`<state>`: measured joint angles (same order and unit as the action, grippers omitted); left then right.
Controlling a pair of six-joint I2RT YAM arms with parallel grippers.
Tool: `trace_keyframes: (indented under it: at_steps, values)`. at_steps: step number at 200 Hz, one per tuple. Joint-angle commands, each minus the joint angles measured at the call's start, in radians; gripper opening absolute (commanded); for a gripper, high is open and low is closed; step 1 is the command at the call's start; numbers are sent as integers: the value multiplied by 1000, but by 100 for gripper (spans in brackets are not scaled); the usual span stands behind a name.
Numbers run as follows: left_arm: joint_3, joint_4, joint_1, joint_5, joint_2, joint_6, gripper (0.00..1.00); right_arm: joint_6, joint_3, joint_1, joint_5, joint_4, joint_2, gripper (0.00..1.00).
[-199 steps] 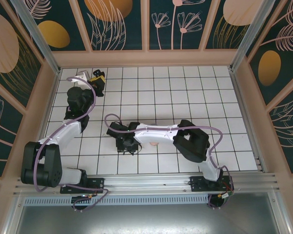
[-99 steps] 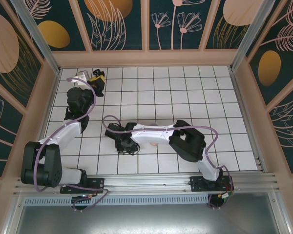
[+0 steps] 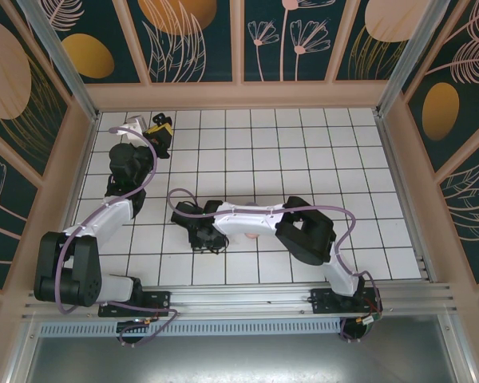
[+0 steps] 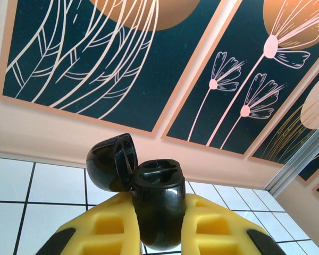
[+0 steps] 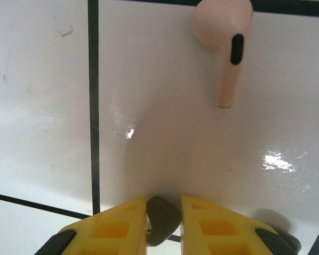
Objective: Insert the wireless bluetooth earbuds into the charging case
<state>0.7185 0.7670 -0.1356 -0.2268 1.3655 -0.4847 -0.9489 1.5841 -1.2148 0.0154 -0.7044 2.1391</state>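
My left gripper (image 4: 158,212) is shut on a glossy black charging case (image 4: 158,196), held upright at the back left of the floor (image 3: 158,128). The case's lid (image 4: 110,162) is swung open to the left and both sockets show. My right gripper (image 5: 164,204) is low over a white tile near the middle (image 3: 203,238). A black earbud (image 5: 162,220) sits between its yellow fingers, and both pads touch it. A pink earbud (image 5: 223,37) lies flat on the tile ahead of the right gripper, stem pointing toward it.
A small dark object (image 5: 290,241) lies by the right finger's outer edge; I cannot tell what it is. A pink object (image 3: 253,236) peeks from under the right forearm. The patterned back wall (image 4: 149,64) stands close behind the case. Bare tiles stretch to the right (image 3: 343,159).
The right arm has shifted slightly left and its jaws have narrowed onto the black earbud. The left arm and the case have not moved.
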Motion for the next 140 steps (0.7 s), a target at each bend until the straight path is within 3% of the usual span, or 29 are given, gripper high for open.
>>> trace_keyframes:
  at_steps: [1,88,140]
  values:
    - [-11,60,7,-13,-25,-18,0,10,19,-14,-12,0,21,17]
    - [-2,23,8,-91,-64,1,0,60,-1,26,-125,-9,-140,17]
    - [-10,-12,7,-195,-101,38,0,165,-85,160,-166,22,-296,17]
